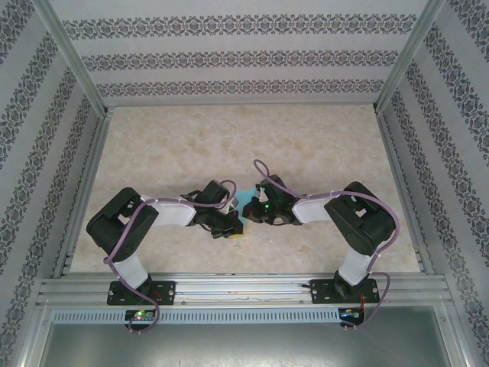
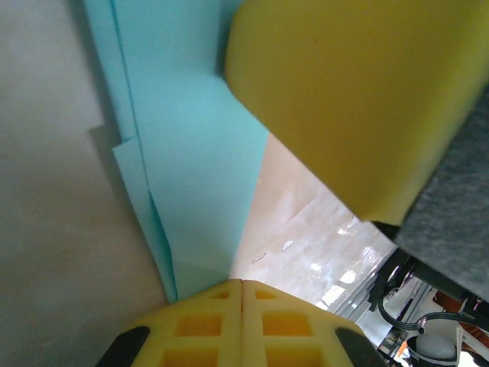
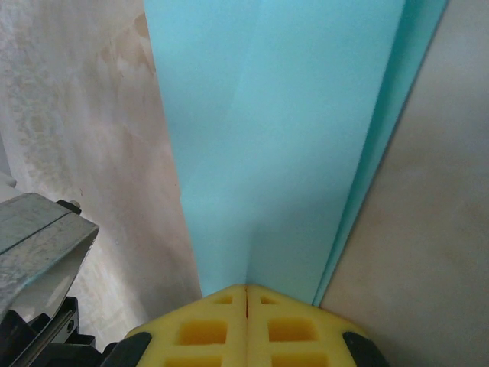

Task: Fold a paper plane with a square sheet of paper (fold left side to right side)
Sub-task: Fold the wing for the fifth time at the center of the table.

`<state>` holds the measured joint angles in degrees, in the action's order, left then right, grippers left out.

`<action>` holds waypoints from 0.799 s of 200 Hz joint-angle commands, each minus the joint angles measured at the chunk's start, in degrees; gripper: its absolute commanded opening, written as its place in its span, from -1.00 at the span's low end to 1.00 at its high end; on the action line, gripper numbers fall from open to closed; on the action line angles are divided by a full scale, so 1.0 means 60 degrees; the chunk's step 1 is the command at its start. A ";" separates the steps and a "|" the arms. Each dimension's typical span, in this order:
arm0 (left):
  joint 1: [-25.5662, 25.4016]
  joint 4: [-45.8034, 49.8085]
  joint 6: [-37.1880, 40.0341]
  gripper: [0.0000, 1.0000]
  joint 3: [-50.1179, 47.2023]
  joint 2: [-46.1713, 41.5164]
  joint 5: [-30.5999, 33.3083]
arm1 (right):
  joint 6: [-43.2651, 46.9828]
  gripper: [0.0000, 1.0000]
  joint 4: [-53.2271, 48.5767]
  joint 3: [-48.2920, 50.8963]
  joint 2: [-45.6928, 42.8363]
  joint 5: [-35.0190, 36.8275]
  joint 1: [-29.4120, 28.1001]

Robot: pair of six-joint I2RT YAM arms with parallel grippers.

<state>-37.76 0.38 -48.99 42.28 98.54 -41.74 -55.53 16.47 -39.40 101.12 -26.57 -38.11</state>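
Turquoise square sheet of paper needs a sharp crease, so left gripper and right gripper, fingers pressed together, should slide firmly.

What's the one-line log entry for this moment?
left hand: shut, tip on folded turquoise paper | right hand: shut, tip on same paper | paper lying on table

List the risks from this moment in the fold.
1. The left gripper and right gripper, both shut, crowd together over the sheet of paper; they might collide.
2. The sheet's layered edges look offset in the left wrist view, so pressing now may set a crooked crease.
3. Shut tips sliding on the smooth table could drag the sheet out of place.
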 commanded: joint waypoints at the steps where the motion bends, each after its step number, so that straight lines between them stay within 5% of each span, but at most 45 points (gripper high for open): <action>1: 0.0111 0.0012 0.0262 -1.00 -0.0265 0.0176 0.0292 | 0.0172 -1.00 -0.1427 0.0220 0.0710 0.1065 -0.0325; 79: 0.0111 0.0299 0.0426 -1.00 -0.0616 0.0297 0.0569 | 0.0545 -1.00 -0.1353 -0.0752 -0.0341 0.0468 0.0306; 160: 0.0111 0.0222 0.0402 -1.00 -0.0660 0.0304 0.0547 | 0.1098 -1.00 -0.1339 -0.1783 0.0334 0.0008 0.1027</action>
<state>-37.74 -2.20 -47.92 40.73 98.56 -41.82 -51.03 9.13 -47.27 101.21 -25.54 -32.64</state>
